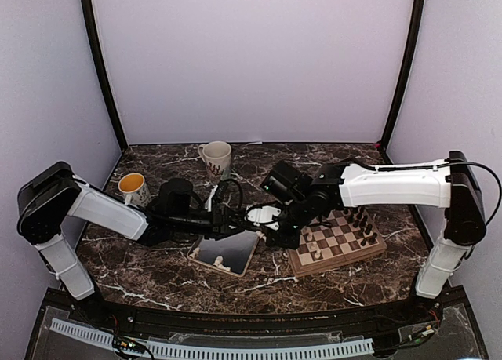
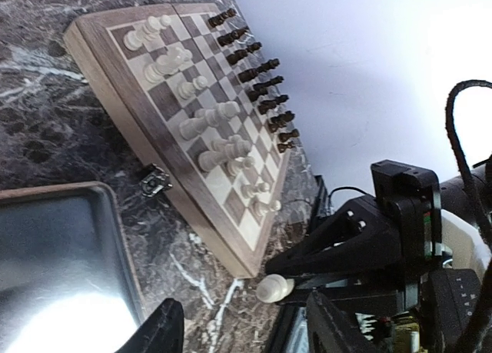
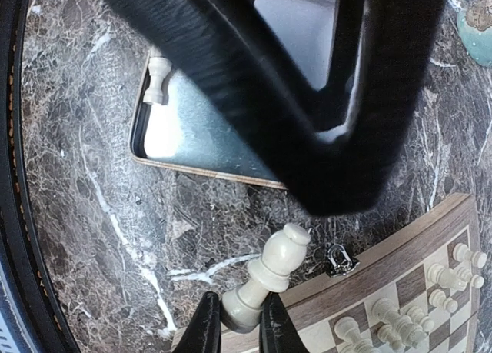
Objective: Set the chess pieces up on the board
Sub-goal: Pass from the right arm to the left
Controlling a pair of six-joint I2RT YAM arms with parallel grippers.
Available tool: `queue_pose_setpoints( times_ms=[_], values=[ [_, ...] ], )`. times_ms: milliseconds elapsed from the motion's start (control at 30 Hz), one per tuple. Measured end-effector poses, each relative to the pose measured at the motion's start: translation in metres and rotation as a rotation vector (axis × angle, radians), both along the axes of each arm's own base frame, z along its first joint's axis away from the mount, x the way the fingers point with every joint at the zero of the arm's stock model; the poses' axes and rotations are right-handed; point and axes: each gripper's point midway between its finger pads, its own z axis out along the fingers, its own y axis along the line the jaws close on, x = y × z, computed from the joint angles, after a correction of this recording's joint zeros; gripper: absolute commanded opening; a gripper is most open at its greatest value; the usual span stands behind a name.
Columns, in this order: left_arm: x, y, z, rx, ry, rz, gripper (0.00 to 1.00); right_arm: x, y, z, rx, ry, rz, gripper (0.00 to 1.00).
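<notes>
Chess pieces [image 2: 201, 124]: cream ranks are standing on the board [image 2: 100, 57], and one more is in the air!
Right gripper [image 3: 240, 322] has its fingers pinched tight on the base of a cream piece [image 3: 270, 276], tilted, just off the board's latch edge and beside the silver tray [image 3: 140, 134]. A second cream piece [image 3: 157, 78] sits in the tray's corner. Left gripper [image 2: 246, 331] hovers close by, fingers parted, holding nothing. Dark pieces [image 2: 257, 80] line the board's far side.
</notes>
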Motion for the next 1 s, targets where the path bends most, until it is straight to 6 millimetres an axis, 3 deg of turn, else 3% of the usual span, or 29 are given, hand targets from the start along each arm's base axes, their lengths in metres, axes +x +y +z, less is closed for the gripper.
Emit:
queue_pose_setpoints(
  times_ms=[367, 1000],
  values=[
    [-0.01, -0.017, -0.002, -0.144, 0.126, -0.078, 0.43, 0.009, 0.009, 0.014, 0.058, 0.014, -0.021, 0.08],
    [-0.02, -0.029, -0.001, -0.205, 0.167, -0.154, 0.18, 0.007, 0.014, 0.01, 0.062, 0.039, -0.01, 0.08]
  ],
)
